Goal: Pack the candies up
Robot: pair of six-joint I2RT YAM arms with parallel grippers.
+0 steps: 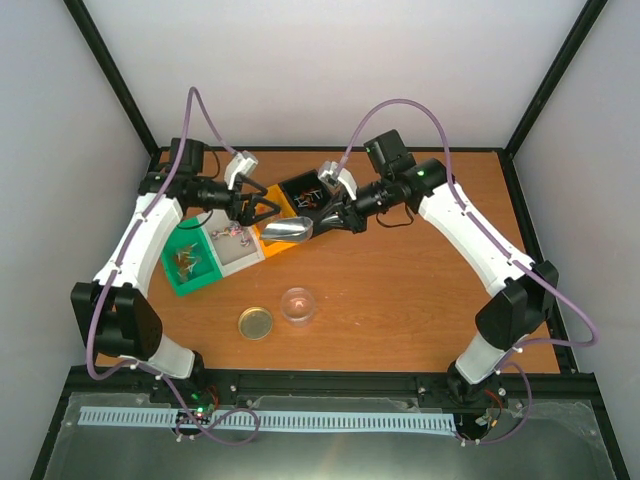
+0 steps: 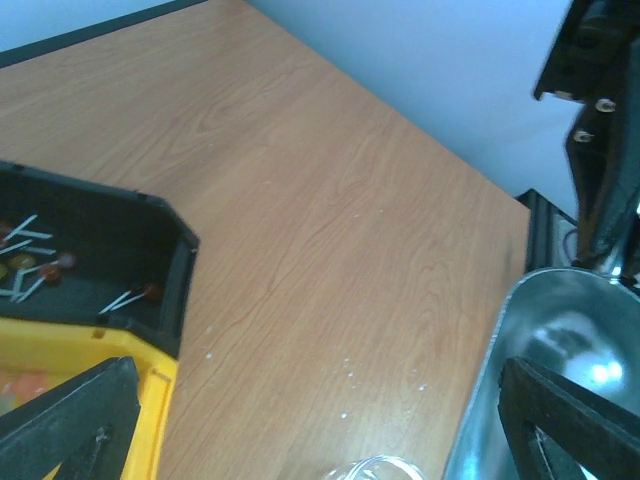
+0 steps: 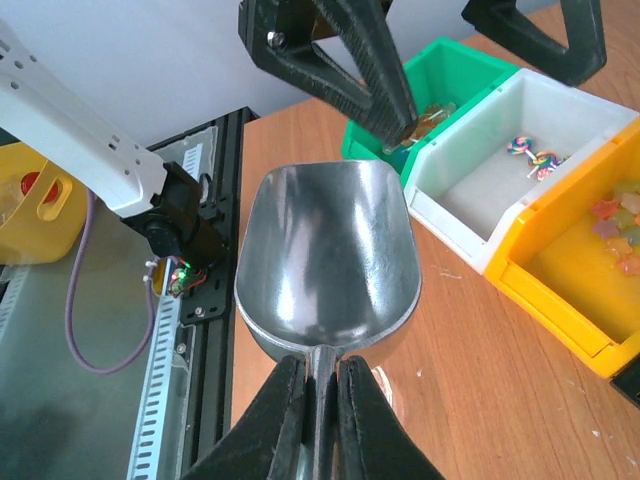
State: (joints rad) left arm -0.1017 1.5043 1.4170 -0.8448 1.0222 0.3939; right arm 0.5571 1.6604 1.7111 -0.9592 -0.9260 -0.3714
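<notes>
The right pincer (image 3: 320, 378) grips the empty scoop (image 3: 330, 250) by its handle; the left pincer (image 1: 253, 210) hangs wide open right beside it. Candies (image 3: 530, 152) lie in the bins (image 3: 460, 215). A bump could spill them onto the bench (image 3: 480, 360).

A wooden table (image 1: 400, 290) carries a green bin (image 1: 178, 282), a white bin (image 1: 243, 264), an orange bin (image 1: 280, 250) and a black bin (image 1: 297, 184), side by side in a slanted row at its far left. Nearer the front, a gold lid (image 1: 255, 323) lies just beside a clear round jar (image 1: 298, 303).
</notes>
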